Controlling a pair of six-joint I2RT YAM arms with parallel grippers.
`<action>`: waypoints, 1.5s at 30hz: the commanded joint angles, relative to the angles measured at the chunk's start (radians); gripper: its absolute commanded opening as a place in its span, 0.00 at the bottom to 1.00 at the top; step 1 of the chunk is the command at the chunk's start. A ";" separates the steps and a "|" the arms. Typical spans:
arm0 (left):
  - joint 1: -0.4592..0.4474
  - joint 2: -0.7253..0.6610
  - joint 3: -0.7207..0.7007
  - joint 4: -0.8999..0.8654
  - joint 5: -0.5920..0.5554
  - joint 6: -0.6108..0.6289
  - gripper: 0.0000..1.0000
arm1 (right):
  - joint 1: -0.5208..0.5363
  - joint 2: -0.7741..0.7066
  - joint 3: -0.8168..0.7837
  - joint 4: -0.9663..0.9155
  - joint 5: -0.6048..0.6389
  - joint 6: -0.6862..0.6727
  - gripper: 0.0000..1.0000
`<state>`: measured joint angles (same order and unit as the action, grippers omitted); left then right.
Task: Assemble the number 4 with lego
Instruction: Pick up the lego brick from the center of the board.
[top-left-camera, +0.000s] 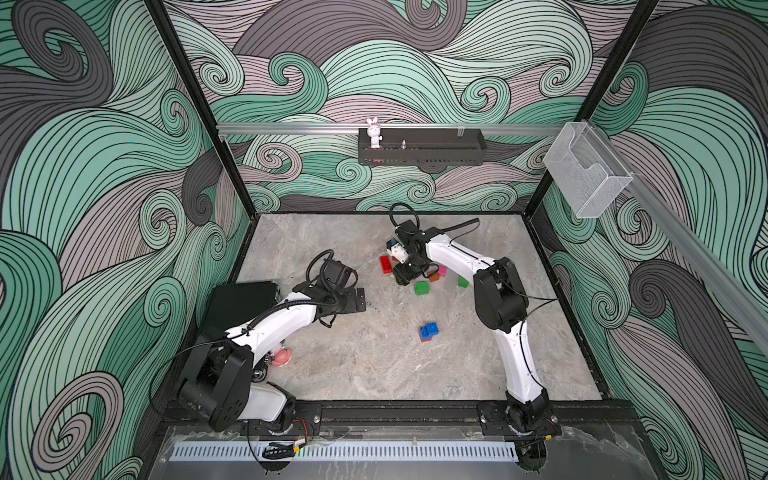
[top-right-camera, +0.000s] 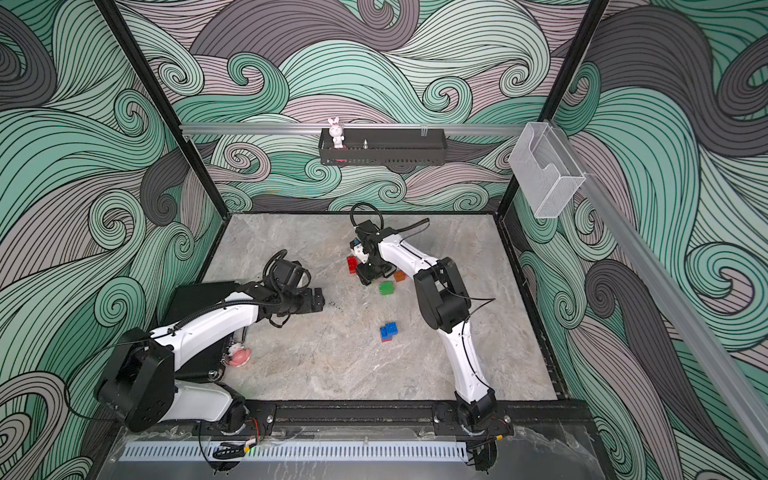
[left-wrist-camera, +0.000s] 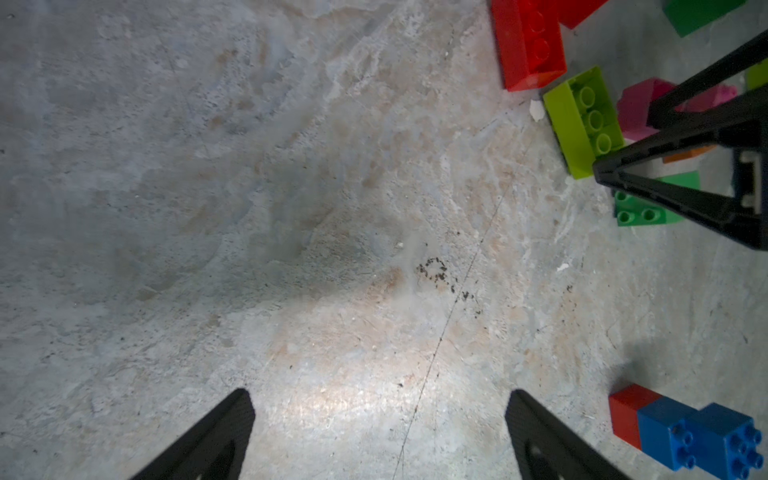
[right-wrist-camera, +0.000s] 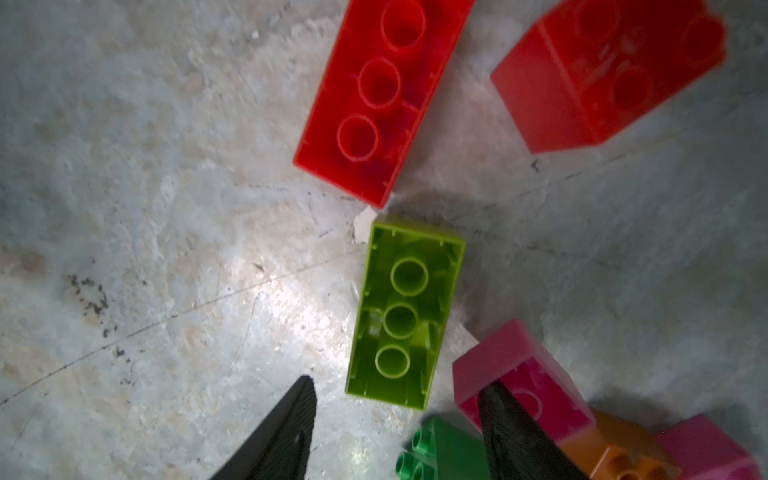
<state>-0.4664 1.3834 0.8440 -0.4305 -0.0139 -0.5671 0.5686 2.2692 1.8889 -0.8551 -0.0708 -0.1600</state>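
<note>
Far from a 4 | only blue-and-red plastic brick stack (top-left-camera: 428, 331) seems joined | left tool (left-wrist-camera: 379, 392) agape, right tool (right-wrist-camera: 397, 382) parted, both empty

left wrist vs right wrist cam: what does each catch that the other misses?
Only left wrist: the blue bricks joined to a small red brick, the open left gripper over the table, and the right gripper's fingers seen from outside.
Only right wrist: the second red brick nearly whole, and the pink brick with its hollow underside.
Both: the long red brick, the lime brick lying studs down, the orange brick and the dark green brick.
</note>
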 joint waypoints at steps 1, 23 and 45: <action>0.028 -0.021 -0.009 0.005 0.007 -0.033 0.99 | 0.005 0.016 0.037 0.000 0.040 0.000 0.63; 0.058 0.019 -0.020 0.076 0.212 -0.011 0.99 | -0.123 -0.207 -0.166 0.066 0.040 0.206 0.44; 0.060 0.129 0.081 0.111 0.307 -0.048 0.99 | -0.037 -0.111 -0.171 0.120 -0.065 0.046 0.70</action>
<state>-0.4137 1.5497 0.9161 -0.2790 0.3599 -0.5961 0.5079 2.0811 1.6733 -0.6804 -0.2405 -0.0563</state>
